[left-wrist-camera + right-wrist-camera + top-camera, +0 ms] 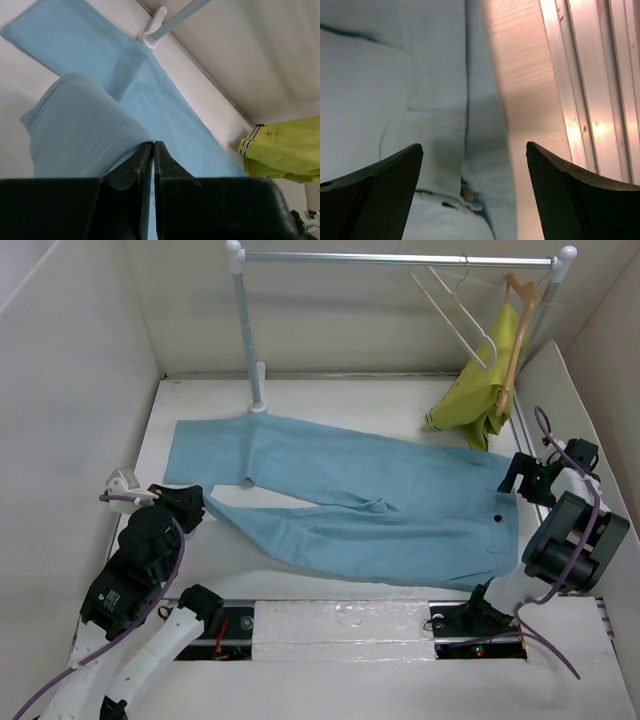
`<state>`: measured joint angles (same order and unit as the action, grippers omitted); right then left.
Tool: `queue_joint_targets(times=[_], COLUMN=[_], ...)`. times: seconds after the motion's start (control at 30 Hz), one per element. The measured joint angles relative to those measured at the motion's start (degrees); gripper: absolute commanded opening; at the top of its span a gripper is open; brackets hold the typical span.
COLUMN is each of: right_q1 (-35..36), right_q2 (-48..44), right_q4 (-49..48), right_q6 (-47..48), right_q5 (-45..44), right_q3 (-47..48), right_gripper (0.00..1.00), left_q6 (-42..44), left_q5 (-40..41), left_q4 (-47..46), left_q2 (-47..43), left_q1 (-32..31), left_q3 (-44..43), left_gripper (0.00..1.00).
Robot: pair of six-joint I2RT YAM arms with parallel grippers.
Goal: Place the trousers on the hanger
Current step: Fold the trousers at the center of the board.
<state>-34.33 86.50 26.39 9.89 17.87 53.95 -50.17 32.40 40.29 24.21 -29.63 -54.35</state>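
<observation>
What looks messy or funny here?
The yellow-green garment is askew. It droops off one side of the tan wooden hanger at the right end of the rail, sagging in a bunch. Also, one leg end of the trousers is curled up, pinched in the left gripper.

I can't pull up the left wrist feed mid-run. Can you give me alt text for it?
The left pincer is shut on a raised fold of one leg of the light blue trousers. The other leg lies flat on the white table, running toward the foot of the rack post, with a yellow-green garment at the right edge.
</observation>
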Motion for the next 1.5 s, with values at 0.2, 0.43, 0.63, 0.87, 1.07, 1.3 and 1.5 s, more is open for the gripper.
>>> queue_joint_targets(times=[0.2,0.43,0.63,0.87,1.07,1.3,1.5], right_q1=[-1.5,-1.7,-1.6,0.6,1.3,0.3,-14.2], right_q2=[10.9,13.0,12.6,18.3,21.0,-13.5,-27.7], right_q4=[-4.8,-9.1,-6.2,-2.6,-1.8,0.4,5.6], right_q6=[1.7,0.3,-2.3,-4.2,-3.9,-7.4,-9.9], right_q5=[3.2,10.2,9.8,7.9,4.9,-0.1,-5.2], right_q3=[3.0,2.7,6.6,28.0,30.2,-3.7,-17.2], right_gripper=[0.87,0.00,0.00,0.56,0.66,0.64,0.63], left_q6=[0.1,-0.1,0.3,0.8,0.8,1.0,1.2], left_q5=[-1.9,-1.2,1.7,3.7,3.4,-1.2,-6.1], left_q4=[-0.8,-1.9,-1.4,1.3,3.5,1.7,-0.3], left_q2=[-0.3,0.9,2.0,2.6,2.6,1.9,-1.4], left_q1=[0.0,0.0,0.0,0.0,0.0,0.0,-1.1], left_q3=[2.9,3.4,3.3,3.3,3.3,3.6,6.4], left_gripper=[0.00,0.00,0.00,0.00,0.00,0.00,0.00])
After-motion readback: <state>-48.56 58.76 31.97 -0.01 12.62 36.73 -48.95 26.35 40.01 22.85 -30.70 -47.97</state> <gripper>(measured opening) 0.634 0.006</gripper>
